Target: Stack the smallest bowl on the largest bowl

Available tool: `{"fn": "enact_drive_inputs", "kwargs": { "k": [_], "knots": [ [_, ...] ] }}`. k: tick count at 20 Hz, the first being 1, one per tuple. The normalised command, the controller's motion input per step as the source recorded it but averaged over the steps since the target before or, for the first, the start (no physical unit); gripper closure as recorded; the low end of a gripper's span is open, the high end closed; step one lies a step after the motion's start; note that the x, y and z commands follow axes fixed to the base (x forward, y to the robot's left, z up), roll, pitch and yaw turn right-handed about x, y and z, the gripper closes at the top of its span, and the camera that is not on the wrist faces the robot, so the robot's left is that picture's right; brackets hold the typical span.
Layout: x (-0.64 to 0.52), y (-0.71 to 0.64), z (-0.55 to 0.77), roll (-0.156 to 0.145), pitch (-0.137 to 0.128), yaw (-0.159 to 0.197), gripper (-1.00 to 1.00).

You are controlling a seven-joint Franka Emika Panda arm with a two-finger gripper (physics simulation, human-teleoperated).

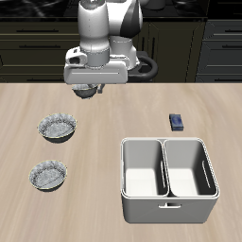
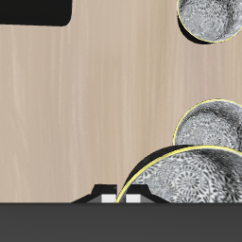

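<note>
My gripper (image 1: 87, 87) is shut on the smallest bowl (image 1: 87, 94), held above the table at the back. In the wrist view the small speckled bowl (image 2: 189, 180) sits close under the gripper (image 2: 123, 195), its rim between the fingers. The largest bowl (image 1: 57, 127), deep with a dark blue-grey wall, stands on the table nearer the front edge than the gripper and off to one side; it also shows in the wrist view (image 2: 216, 128). The gripper is apart from it.
A shallower, paler speckled bowl (image 1: 47, 175) (image 2: 213, 19) lies nearer the front edge than the largest bowl. A white two-compartment bin (image 1: 168, 168) stands across the table. A small dark blue block (image 1: 177, 121) lies behind the bin.
</note>
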Motion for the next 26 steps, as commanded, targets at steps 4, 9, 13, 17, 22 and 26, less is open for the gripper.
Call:
{"fn": "enact_drive_inputs", "kwargs": {
  "k": [4, 9, 13, 17, 22, 26],
  "knots": [
    [0.06, -0.44, 0.10, -0.020, -0.044, 0.012, 1.00],
    [0.06, -0.42, 0.09, 0.009, -0.031, -0.020, 1.00],
    [0.13, -0.38, 0.01, -0.041, 0.025, -0.020, 1.00],
    [0.15, -0.59, -0.06, -0.033, 0.038, 0.004, 1.00],
    [0.12, -0.30, -0.02, 0.005, 0.032, -0.018, 1.00],
    [0.13, -0.21, -0.16, 0.006, 0.033, 0.047, 1.00]
  ]
}}
